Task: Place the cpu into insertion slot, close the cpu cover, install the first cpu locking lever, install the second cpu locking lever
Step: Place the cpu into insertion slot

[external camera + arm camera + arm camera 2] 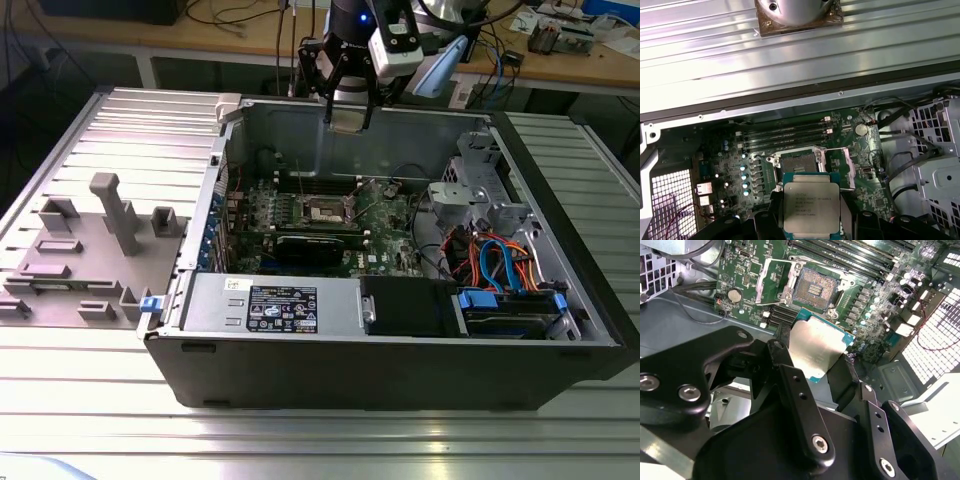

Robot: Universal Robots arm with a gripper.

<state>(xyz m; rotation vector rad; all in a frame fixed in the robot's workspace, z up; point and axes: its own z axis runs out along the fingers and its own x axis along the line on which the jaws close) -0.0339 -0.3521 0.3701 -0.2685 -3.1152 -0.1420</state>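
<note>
1. Gripping the cpu [811,207] right now with the tool [815,361], black fingers [790,385] pinched shut against two opposite edges.
2. Taken by the edges, most likely, to leave the flat top and the contact side free of pressure and ready for a level drop.
3. Hanging well above the insertion slot [815,289], far apart from it, up around the height of the rim of the computer case [400,360] in the exterior view.
4. Hard to call the line-up over the insertion slot from here; looks close in both wrist views, but not plainly square on.
5. Showing a pale silver-grey metal top with faint print, square, with a thin blue-green border peeking out around it.
6. Carried flat, face up, roughly parallel to the green motherboard [395,215] around the insertion slot.
7. Nothing seated in the insertion slot: dark centre bare, silver rim all round.
8. Swung up and open just beside the insertion slot, the cpu cover [765,282], presumably to leave the way down clear.
9. Underneath it all, the ribbed metal tabletop [300,440] carrying the case.
</note>
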